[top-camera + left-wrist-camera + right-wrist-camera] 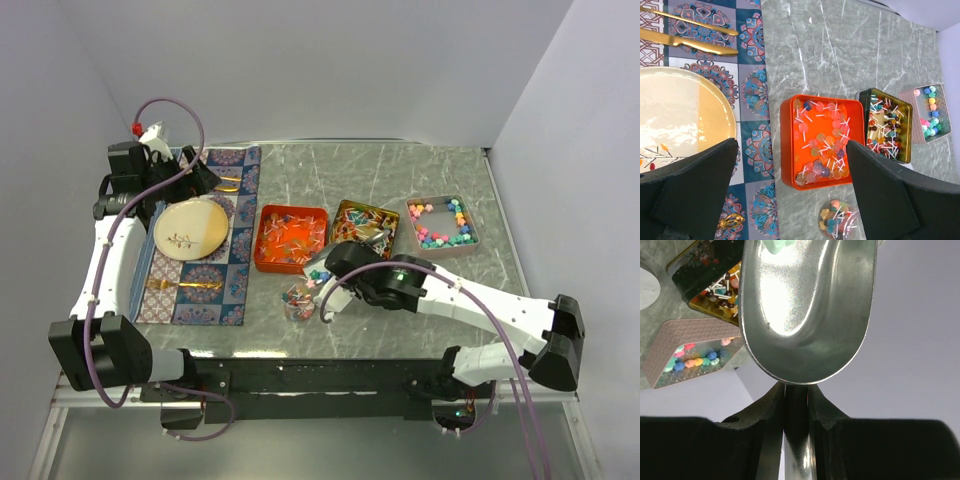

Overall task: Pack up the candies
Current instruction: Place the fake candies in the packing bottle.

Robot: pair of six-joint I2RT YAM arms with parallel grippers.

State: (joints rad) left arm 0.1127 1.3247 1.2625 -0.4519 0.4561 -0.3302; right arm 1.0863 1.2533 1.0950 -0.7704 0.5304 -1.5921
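Observation:
The candies lie in three trays: lollipops in an orange tray (291, 238) (821, 140), more lollipops in a dark gold tin (352, 215) (887, 125), and star-shaped sweets in a pink tray (443, 224) (687, 360). A small clear container (297, 299) (837, 220) in front of the orange tray holds mixed candies. My right gripper (360, 245) (797, 400) is shut on the handle of a metal scoop (377, 232) (805, 315) over the tin. A mint-green candy (776, 245) shows at the scoop's far end. My left gripper (200, 175) (790, 192) hangs open over the placemat, holding nothing.
A patterned placemat (240, 270) (752, 90) on the left carries a cream plate (191, 229) (680, 115) and gold cutlery (687, 42). A few coloured sweets (317, 275) show beside the right wrist. Grey walls close in the left, back and right.

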